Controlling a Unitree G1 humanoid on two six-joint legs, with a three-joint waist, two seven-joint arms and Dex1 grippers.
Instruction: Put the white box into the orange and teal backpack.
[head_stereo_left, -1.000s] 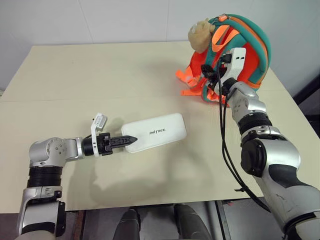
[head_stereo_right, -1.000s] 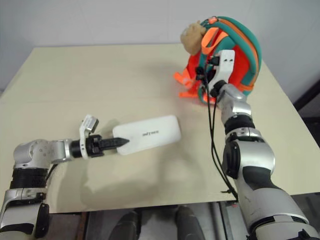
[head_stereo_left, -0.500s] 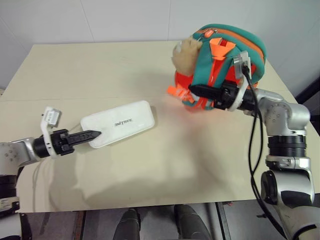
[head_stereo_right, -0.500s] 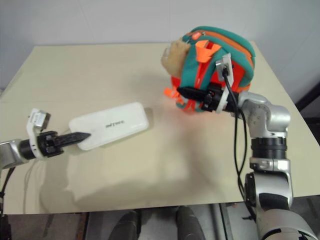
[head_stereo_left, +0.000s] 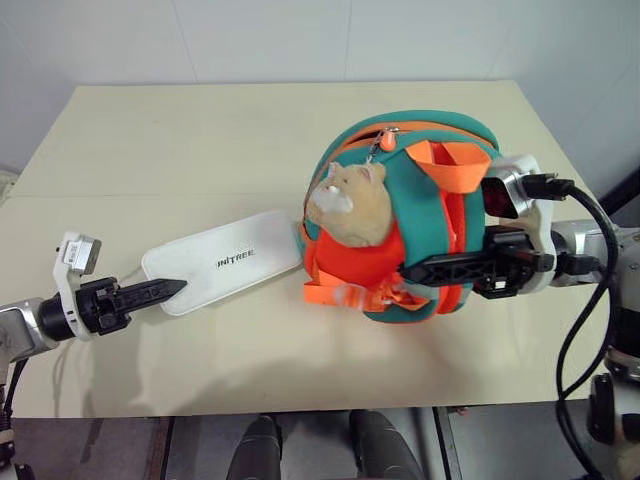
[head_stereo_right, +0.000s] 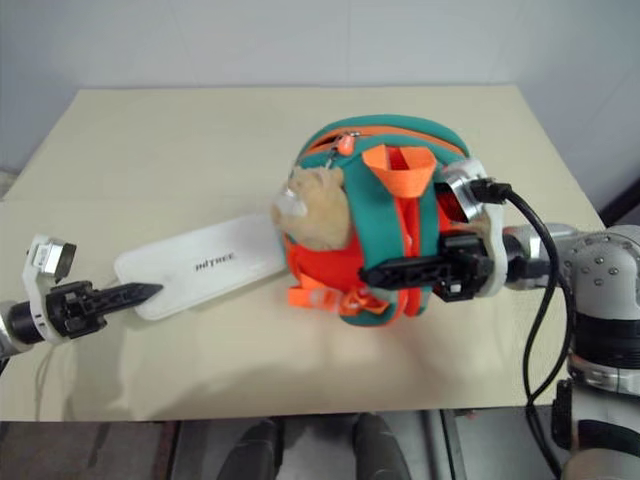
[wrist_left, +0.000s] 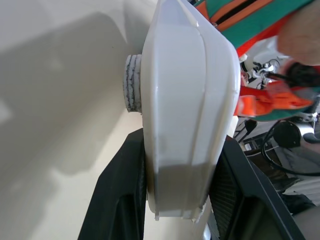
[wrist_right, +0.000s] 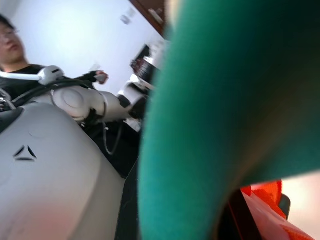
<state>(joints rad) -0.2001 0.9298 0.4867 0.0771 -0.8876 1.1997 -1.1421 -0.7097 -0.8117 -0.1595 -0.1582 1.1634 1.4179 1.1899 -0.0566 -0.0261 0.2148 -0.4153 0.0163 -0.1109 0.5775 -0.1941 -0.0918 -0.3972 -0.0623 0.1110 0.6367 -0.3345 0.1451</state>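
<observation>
Left eye view: at the far left the left pincer is seen clamped on the near end of the white box, its black fingers pressed against the two broad faces of the case in the left wrist view. The white box is held flat and low over the beige bench, with its dark lettering facing up; whether its underside touches the bench cannot be told. Its far end lies just beside the orange and teal backpack, touching or nearly touching the orange lower part. A tan plush toy is seen on the side of the backpack that faces the white box, with orange webbing hanging below it. An orange loop stands at the top of the backpack, and a zip line runs under the teal edging. At the right, the right pincer is closed narrow on a teal strap of the backpack, reaching in level from the right. A person is seen in the background of the right wrist view.
</observation>
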